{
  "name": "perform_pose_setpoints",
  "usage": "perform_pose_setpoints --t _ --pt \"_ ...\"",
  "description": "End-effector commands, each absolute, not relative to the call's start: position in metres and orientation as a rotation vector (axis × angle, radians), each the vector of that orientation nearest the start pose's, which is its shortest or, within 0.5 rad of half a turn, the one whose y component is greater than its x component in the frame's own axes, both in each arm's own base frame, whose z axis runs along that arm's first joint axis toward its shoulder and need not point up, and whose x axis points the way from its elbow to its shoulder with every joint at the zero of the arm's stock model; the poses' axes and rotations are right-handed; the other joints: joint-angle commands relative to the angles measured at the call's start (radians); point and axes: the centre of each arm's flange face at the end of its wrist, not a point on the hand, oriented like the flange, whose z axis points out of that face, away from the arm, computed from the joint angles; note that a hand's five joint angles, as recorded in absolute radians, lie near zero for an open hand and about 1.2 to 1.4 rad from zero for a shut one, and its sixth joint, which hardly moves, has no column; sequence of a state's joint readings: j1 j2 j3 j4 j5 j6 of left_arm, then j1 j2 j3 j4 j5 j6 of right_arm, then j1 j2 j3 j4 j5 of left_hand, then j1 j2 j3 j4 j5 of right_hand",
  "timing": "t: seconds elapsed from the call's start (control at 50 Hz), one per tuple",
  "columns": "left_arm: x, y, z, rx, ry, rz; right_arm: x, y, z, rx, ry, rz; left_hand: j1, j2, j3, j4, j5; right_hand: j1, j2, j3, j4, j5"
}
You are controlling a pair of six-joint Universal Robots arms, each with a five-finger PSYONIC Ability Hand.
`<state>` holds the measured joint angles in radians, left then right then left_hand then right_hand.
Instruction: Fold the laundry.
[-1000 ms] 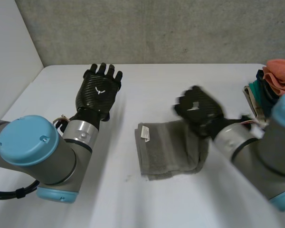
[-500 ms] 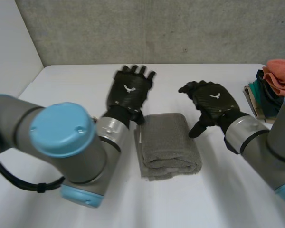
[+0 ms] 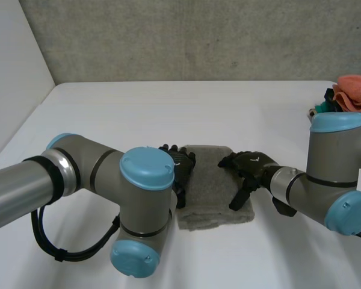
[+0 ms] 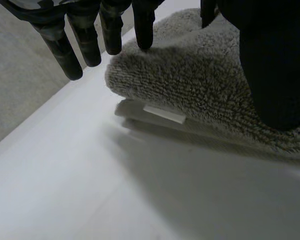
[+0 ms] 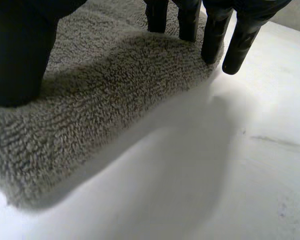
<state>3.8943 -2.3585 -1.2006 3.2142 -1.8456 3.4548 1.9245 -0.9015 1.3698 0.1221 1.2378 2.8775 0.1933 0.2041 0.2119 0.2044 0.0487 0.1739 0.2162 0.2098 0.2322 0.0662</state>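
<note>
A folded grey towel (image 3: 213, 189) lies on the white table (image 3: 108, 114) between my two hands. My left hand (image 3: 182, 168) is low at the towel's left edge, open, its straight fingers (image 4: 112, 30) reaching over the rolled fold of the towel (image 4: 200, 85) and its thumb (image 4: 272, 65) above the cloth. A white label (image 4: 164, 114) sticks out under the fold. At the right edge sits my right hand (image 3: 253, 167), also open, with straight fingers (image 5: 212, 35) at the end of the towel (image 5: 115, 100) and the thumb (image 5: 17, 50) over its top.
A pile of coloured clothes (image 3: 352, 96), orange on top, sits at the table's back right edge. A grey wall (image 3: 198, 36) runs behind the table. My left arm's elbow (image 3: 145, 198) stands just left of the towel, the right arm's elbow (image 3: 340, 174) to its right.
Both hands have dropped from above the table to the towel's two side edges. The left arm has swung right and bent in front. The towel lies folded as half a second ago.
</note>
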Motion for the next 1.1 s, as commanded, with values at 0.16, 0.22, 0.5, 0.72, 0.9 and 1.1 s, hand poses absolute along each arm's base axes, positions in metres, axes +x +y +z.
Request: perform_pose_setpoints --t 0.16,0.22,0.5,0.72,0.9,1.1 --pt "-0.383 -0.208 0.202 1.241 2.268 -2.166 0.273 -0.274 0.175 -1.038 2.179 -1.524 0.058 0.048 0.04 0.047 0.028 0.001 -0.042 -0.035 -0.058 -0.066" --pt "-0.373 -0.21 0.223 1.25 2.242 -2.233 0.269 -0.265 0.186 -1.038 2.126 -1.61 0.058 0.048 0.04 0.047 0.028 0.001 -0.042 -0.035 -0.058 -0.066" --pt "-0.344 -0.183 0.285 1.633 2.132 -2.492 0.283 -0.185 0.148 -1.273 1.932 -1.657 0.067 0.056 0.049 0.056 0.037 0.001 -0.042 -0.035 -0.058 -0.066" --pt "-0.341 -0.174 0.291 1.654 2.169 -2.523 0.292 -0.202 0.11 -1.339 1.957 -1.718 0.064 0.053 0.046 0.053 0.034 0.001 -0.042 -0.035 -0.058 -0.066" --pt "-0.341 -0.174 0.289 1.656 2.173 -2.521 0.297 -0.219 0.109 -1.32 1.936 -1.836 0.058 0.048 0.04 0.047 0.028 0.26 0.218 0.224 0.202 0.193" --pt "-0.341 -0.174 0.288 1.652 2.178 -2.517 0.305 -0.23 0.099 -1.324 1.932 -1.832 0.055 0.045 0.037 0.044 0.025 0.36 0.318 0.324 0.302 0.293"
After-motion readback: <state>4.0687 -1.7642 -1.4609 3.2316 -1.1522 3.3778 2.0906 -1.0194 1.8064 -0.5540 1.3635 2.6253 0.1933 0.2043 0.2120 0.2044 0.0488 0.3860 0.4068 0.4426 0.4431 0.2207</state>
